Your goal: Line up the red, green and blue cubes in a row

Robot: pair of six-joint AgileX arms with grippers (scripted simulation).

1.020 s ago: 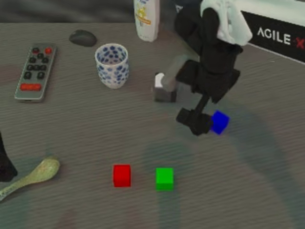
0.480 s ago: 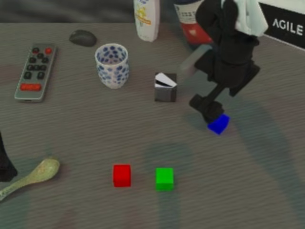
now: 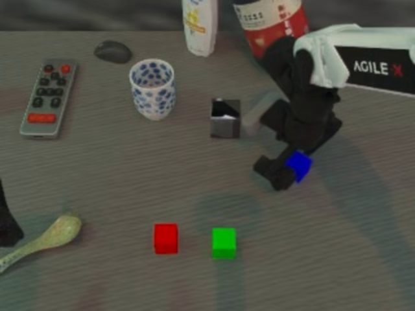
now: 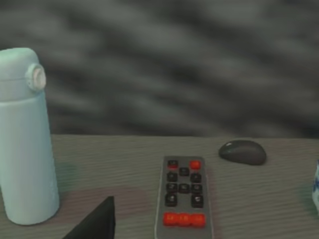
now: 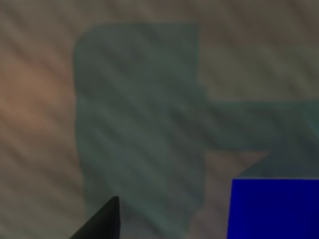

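The red cube (image 3: pixel 166 238) and the green cube (image 3: pixel 224 242) sit side by side near the front of the table, a small gap between them. Farther back and to the right lies the blue cube (image 3: pixel 299 165). My right gripper (image 3: pixel 284 172) is low over it and open. The cube lies against the gripper's right side. In the right wrist view the blue cube (image 5: pixel 273 209) fills one corner, one dark fingertip (image 5: pixel 107 216) stands well apart from it, and the other finger is hidden. My left arm (image 3: pixel 6 223) is parked at the table's left edge.
A grey, black and white block (image 3: pixel 225 118) stands just left of the right arm. A spotted cup (image 3: pixel 152 88), remote (image 3: pixel 47 98), mouse (image 3: pixel 113 50), bottles (image 3: pixel 200 24) and a red can (image 3: pixel 271 26) line the back. A spoon (image 3: pixel 45 240) lies front left.
The right arm has swung to the right and its gripper has settled lower beside the blue cube. The blue cube has stayed almost in place. The left arm has not moved.
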